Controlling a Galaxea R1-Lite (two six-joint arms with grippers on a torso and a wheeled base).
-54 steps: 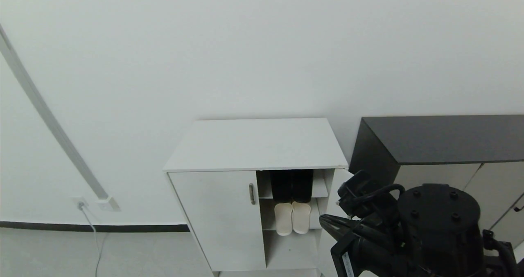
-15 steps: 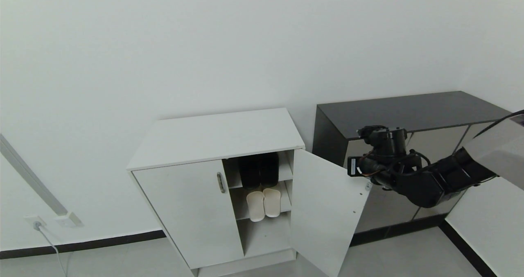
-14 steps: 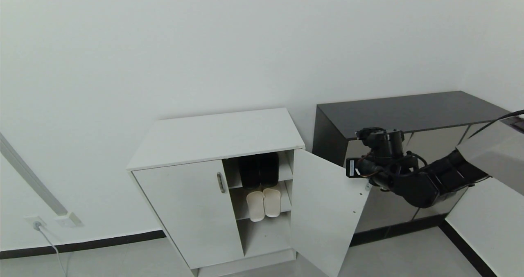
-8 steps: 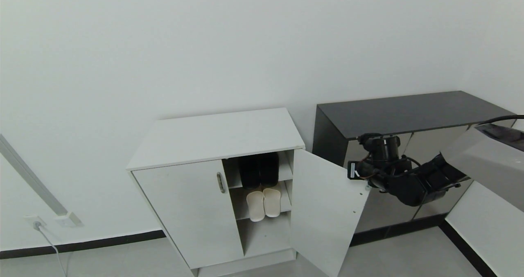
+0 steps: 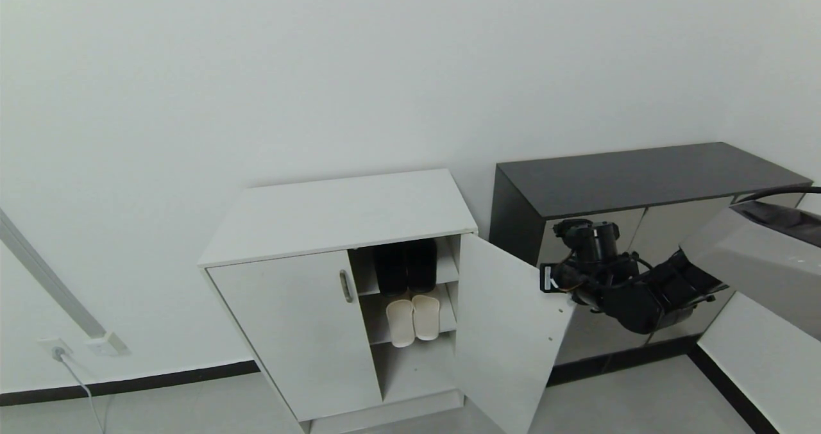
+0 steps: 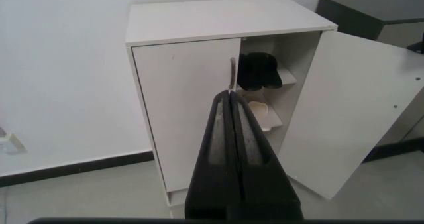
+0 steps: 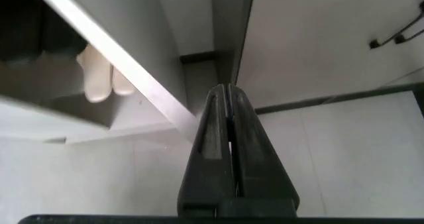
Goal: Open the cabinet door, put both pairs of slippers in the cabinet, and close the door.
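The white cabinet (image 5: 340, 213) stands against the wall with one door shut (image 5: 295, 331), its handle (image 5: 344, 286) at the inner edge. The other door, the open door (image 5: 507, 331), is swung well out toward the dark sideboard (image 5: 641, 177) beside it. Both pairs are inside. The black slippers (image 5: 405, 265) sit side by side on the top shelf (image 5: 449, 272). The white slippers (image 5: 413, 319) sit on the middle shelf (image 5: 447, 320) right beneath them, with their ends hanging a little over the front edge. The bottom compartment has only its bare floor.

The right end effector (image 7: 228, 91) is at the outer edge of the open door, on the side facing the sideboard. Its fingers are pressed together with nothing between them, and I cannot tell whether they touch the panel. The left end effector (image 6: 230, 98) is held out in front of the cabinet, well apart from it and pointing at the shut door. Its fingers are also pressed together and empty.
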